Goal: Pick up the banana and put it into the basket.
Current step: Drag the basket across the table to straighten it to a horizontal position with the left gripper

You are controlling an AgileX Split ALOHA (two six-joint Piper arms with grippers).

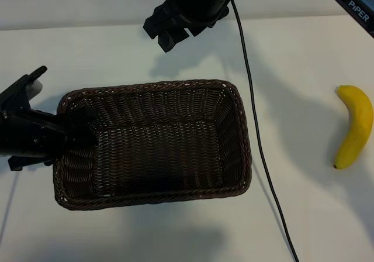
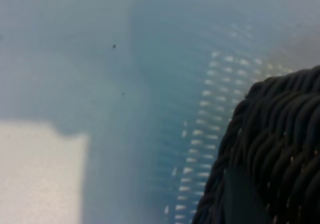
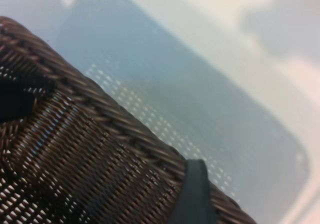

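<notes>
The left pincer (image 1: 76,134) pinches the basket (image 1: 234,133) at its left rim, while the right pincer (image 1: 166,31) hangs spread above the desk.

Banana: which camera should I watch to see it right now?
The exterior view. The banana lies whole and unobstructed on the table, well right of the basket. Neither wrist view shows it: the left wrist sees only a basket corner, the right wrist only basket rim and weave.
</notes>
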